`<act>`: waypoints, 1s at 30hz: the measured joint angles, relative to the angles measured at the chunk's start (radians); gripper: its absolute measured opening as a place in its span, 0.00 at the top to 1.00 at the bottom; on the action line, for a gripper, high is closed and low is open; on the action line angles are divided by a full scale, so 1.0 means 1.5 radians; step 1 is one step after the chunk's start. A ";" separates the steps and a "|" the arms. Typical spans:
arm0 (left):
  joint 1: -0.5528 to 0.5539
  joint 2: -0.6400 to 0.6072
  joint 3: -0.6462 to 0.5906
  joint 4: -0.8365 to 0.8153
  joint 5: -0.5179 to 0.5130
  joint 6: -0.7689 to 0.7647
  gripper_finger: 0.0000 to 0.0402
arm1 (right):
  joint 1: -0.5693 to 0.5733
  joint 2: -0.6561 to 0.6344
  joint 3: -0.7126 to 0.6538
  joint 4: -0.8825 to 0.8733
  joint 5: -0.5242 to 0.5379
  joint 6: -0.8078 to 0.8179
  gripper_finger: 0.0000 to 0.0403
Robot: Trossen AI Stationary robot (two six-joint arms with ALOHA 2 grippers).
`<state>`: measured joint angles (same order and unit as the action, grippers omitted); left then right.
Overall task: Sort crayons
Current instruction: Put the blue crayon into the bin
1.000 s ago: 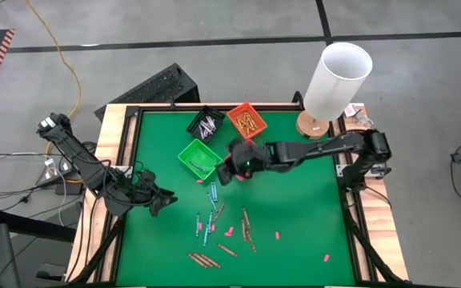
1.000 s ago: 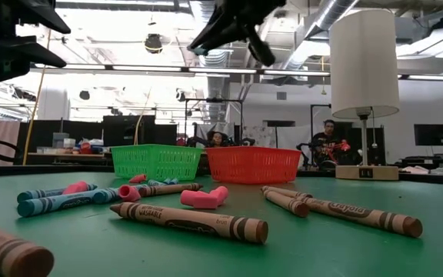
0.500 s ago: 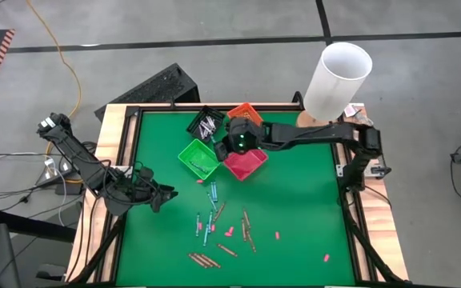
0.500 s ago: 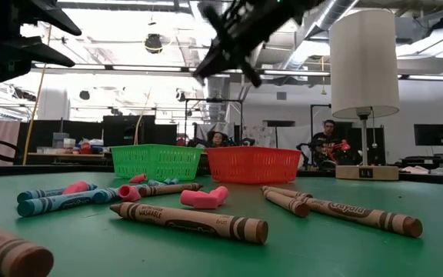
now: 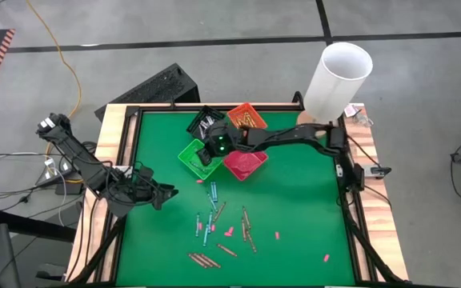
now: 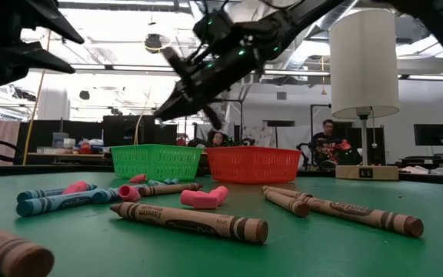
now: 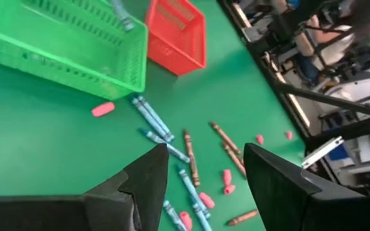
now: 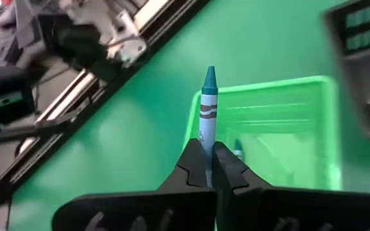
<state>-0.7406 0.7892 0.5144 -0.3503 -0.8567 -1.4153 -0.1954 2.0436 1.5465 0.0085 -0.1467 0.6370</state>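
Observation:
Several crayons (image 5: pixel 211 221), blue and brown, lie loose on the green mat, with pink bits among them; the low view shows brown ones (image 6: pixel 191 221) and blue ones (image 6: pixel 51 201) lying flat. My right gripper (image 5: pixel 203 156) hangs over the green bin (image 5: pixel 189 158), shut on a blue crayon (image 8: pixel 208 106). It shows high up in the low view (image 6: pixel 177 94). My left gripper (image 5: pixel 166 193) waits open above the mat near the table's left edge, with nothing between its fingers (image 7: pixel 148 173). My right gripper pinches the blue crayon's back part (image 8: pixel 206 142) between its two fingers. The fingers lie along the crayon, and its wrapped body and pointed tip (image 8: pixel 209 74) stick out past them. It comes slanting down from the table's right. The crayon is lifted clear, above the green bin (image 8: pixel 268 122).
Four small bins stand together at the far middle: green, red (image 5: pixel 248 165), orange (image 5: pixel 246 120) and black (image 5: pixel 206 122). A white-shaded lamp (image 5: pixel 338 74) stands at the far right corner. The near right part of the mat holds only a few pink bits.
My right gripper has swung toward the table's left edge, from over the red bin to over the green bin, and has come down, still shut on the blue crayon.

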 joint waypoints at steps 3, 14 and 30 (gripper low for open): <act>0.001 0.002 0.000 -0.003 0.012 -0.007 0.52 | 0.007 0.038 0.041 -0.027 -0.011 -0.013 1.00; 0.001 0.002 0.000 -0.010 0.017 -0.009 0.52 | 0.026 0.056 0.113 -0.190 0.065 -0.130 0.91; 0.001 0.002 0.000 -0.012 0.022 -0.015 0.52 | 0.043 -0.038 0.113 -0.297 0.059 -0.107 0.65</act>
<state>-0.7395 0.7921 0.5144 -0.3682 -0.8234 -1.4375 -0.1305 1.9871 1.7158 -0.4368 -0.0580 0.4769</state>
